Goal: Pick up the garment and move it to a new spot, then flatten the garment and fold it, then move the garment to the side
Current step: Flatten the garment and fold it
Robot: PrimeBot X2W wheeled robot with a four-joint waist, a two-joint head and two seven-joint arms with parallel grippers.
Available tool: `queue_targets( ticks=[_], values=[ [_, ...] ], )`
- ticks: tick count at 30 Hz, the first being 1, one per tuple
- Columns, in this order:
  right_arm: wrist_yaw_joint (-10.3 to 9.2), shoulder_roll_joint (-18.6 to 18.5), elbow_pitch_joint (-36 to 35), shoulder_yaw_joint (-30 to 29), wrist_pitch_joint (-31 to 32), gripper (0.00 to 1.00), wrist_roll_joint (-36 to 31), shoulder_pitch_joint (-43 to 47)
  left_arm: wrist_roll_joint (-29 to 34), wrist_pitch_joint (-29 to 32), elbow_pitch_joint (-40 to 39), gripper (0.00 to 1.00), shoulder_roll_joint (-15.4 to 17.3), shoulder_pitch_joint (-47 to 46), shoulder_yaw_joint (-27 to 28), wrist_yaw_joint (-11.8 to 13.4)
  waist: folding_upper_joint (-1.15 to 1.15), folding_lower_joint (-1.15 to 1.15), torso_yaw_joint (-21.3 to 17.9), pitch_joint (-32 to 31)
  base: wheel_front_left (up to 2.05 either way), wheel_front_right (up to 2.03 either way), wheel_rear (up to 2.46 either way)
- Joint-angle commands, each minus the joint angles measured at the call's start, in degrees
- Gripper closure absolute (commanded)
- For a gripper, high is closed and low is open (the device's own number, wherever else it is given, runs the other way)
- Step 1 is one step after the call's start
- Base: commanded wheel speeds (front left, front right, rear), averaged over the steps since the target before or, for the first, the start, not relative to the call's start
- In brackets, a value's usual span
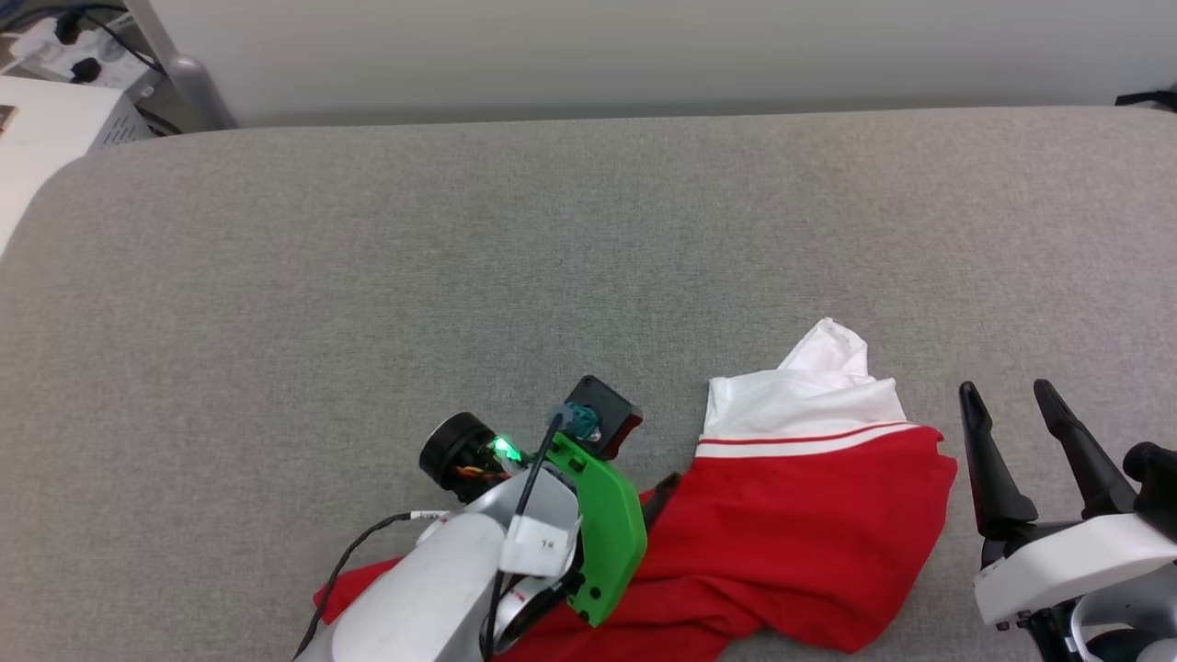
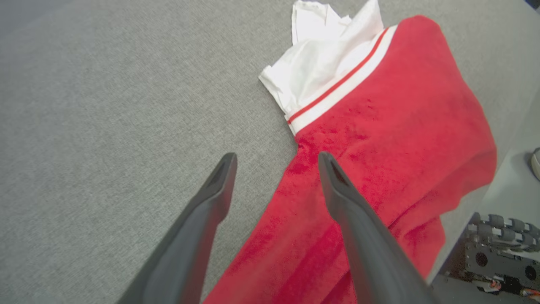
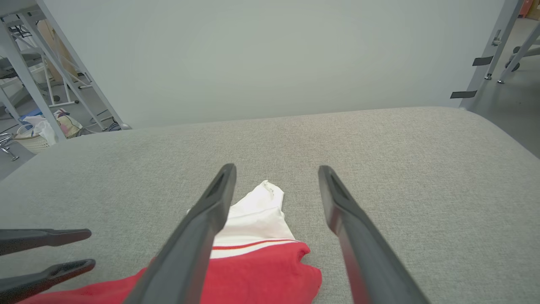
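grey fabric-covered worktop [image 1: 460, 276], rounded corners, takes up most of the head view. Pale wall [image 1: 644, 46] behind its far edge.

garment [image 1: 809, 533]: crumpled heap on the near side of the worktop, right of centre in the head view, between the two tools. Mostly red body, wrinkled, not flat. Its left end runs under the left forearm [image 1: 432, 598]. In the left wrist view the red cloth reaches the worktop's edge. The white sleeve [image 1: 809, 405], with a red stripe along its seam, is bunched at the far end of the heap, pointing away from the robot.

left tool [image 2: 277, 156]: open, fingers spread wide, nothing between them. Angled down at the garment's left edge, one finger over bare grey fabric, the other over red cloth. Can't tell if the tips touch the cloth. In the head view the arm comes in from the bottom with the wrist turned toward the garment, and one dark finger pokes out beside the green bracket [image 1: 602, 524].

right tool [image 1: 1004, 391]: open, empty, fingers pointing up the view, just right of the garment and apart from it. In the right wrist view the white sleeve shows past its fingers, partly hidden by one of them.

Small stuff: green light [image 1: 501, 449] lit on the left wrist. Power strip [image 1: 55, 46] with black plugs off the worktop, top left. Basket [image 3: 29, 141] on the floor beyond the metal frame legs [image 3: 25, 80].
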Motion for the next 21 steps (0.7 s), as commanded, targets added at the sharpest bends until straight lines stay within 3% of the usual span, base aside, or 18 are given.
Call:
queue_targets(
  ticks=[1, 10, 13, 14, 15, 16, 19, 21],
  values=[
    [-0.03, -0.36, 0.37, 0.29, -0.22, 0.00, 0.34, -1.20, -0.69, 2.47, 1.73, 0.00, -0.47, -2.28, -1.18, -0.90, 0.00, 0.00, -2.04, 2.58, 0.00, 0.00, 0.00],
    [-0.03, -0.47, 3.15, 1.34, -1.62, 0.00, 1.63, -3.16, -2.00, 10.86, 11.63, 0.00, 0.04, -10.41, -9.49, -2.56, 0.00, 0.00, -5.37, 5.84, 0.00, 0.00, 0.00],
    [-0.03, -0.41, 3.94, 1.59, -2.09, 0.00, 1.93, -3.54, -3.08, 13.98, 14.03, 0.00, 0.59, -12.18, -15.03, -2.63, 0.00, 0.00, -6.01, 6.09, 0.00, 0.00, 0.00],
    [-0.03, -0.40, 4.12, 1.61, -2.18, 0.00, 2.00, -3.60, -3.28, 14.48, 14.28, 0.50, 0.88, -12.86, -16.81, -2.64, 0.00, 0.00, -6.09, 6.13, 0.00, 0.00, 0.00],
    [-0.03, -0.39, 4.33, 1.62, -2.27, 0.00, 2.04, -3.70, -3.52, 14.75, 14.56, 0.80, 1.28, -13.68, -19.01, -2.64, 0.00, 0.00, -6.19, 6.18, 0.00, 0.00, 0.00],
    [-0.03, -0.39, 4.51, 1.65, -2.32, 0.00, 2.05, -3.79, -4.24, 15.05, 14.87, 1.00, 1.52, -14.08, -20.62, -2.65, 0.00, 0.00, -6.24, 6.17, 0.00, 0.00, 0.00],
    [-0.03, -0.34, 4.99, 1.96, -2.47, 0.00, 2.13, -4.14, -6.26, 14.05, 15.69, 1.00, 2.32, -15.79, -24.44, -2.65, 0.00, 0.00, -6.26, 5.92, 0.00, 0.00, 0.00],
    [-0.03, -0.31, 5.18, 1.90, -2.58, 0.00, 2.17, -4.13, -6.77, 10.84, 16.44, 1.00, 2.31, -16.68, -23.55, -2.61, 0.00, 0.00, -6.01, 5.62, 0.00, 0.00, 0.00]
  ],
)
